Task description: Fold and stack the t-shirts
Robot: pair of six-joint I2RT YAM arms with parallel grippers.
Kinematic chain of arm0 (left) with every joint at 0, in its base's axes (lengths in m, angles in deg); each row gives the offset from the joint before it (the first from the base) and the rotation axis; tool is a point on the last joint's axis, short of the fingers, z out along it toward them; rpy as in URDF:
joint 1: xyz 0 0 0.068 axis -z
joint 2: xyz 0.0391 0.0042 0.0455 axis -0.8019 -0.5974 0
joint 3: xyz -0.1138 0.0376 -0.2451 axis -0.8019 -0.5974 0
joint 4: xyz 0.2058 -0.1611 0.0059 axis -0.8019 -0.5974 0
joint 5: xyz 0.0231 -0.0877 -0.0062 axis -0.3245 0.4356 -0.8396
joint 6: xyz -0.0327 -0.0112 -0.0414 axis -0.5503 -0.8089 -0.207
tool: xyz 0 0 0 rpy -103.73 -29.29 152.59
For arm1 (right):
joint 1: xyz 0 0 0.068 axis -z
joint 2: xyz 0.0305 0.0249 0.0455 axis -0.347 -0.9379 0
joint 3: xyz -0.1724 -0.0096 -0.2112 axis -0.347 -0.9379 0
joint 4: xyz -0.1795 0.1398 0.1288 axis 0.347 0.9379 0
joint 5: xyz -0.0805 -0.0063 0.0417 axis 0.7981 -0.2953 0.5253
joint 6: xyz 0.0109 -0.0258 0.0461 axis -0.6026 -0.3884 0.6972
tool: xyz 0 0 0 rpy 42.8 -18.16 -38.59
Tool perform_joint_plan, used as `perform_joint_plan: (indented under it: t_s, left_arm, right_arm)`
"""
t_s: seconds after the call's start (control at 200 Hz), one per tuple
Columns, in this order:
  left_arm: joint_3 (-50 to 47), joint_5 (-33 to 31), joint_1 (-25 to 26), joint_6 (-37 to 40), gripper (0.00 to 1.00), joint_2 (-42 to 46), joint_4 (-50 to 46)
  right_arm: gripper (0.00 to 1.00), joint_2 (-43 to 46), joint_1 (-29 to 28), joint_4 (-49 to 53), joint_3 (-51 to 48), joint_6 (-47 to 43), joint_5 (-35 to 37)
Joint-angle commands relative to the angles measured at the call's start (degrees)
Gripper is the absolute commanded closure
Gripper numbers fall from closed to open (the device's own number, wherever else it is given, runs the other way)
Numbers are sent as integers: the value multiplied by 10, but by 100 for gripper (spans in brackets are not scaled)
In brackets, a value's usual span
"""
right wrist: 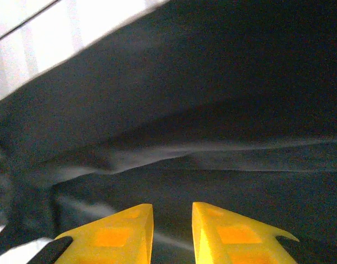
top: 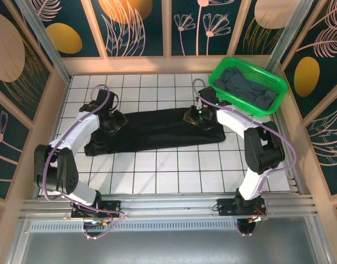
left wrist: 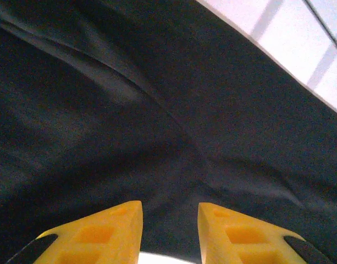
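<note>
While the black t-shirt (top: pixel 152 129) lies as a long soft band across the white tiles (top: pixel 157 170), bare squares open toward me. Left wrist: my left claw (left wrist: pixel 169 214) hangs narrowly parted, empty, over creased matte cloth. Right wrist: my right claw (right wrist: pixel 171 214) stands narrow above a ridged fold; any pinch, I cannot tell.

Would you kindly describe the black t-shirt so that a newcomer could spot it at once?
On the white tiled table, the black t-shirt lies across the middle, stretched into a long band from left to right. Unlike the grey t-shirt, crumpled in the green basket at the far right corner, it lies on the tiles.
</note>
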Motion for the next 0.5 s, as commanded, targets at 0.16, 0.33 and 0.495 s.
perform_joint_plan:
  t_s: [0.16,0.33,0.495]
  left_arm:
    - [-132,15,-17,16,70,-17,46]
    - [-228,44,-14,0,70,26,79]
    - [-262,34,-13,5,70,49,81]
  right_arm:
    - [74,40,-60,-82,-3,-4,-88]
    - [74,42,-61,-81,-6,1,-78]
    - [74,29,-61,-71,3,-5,-74]
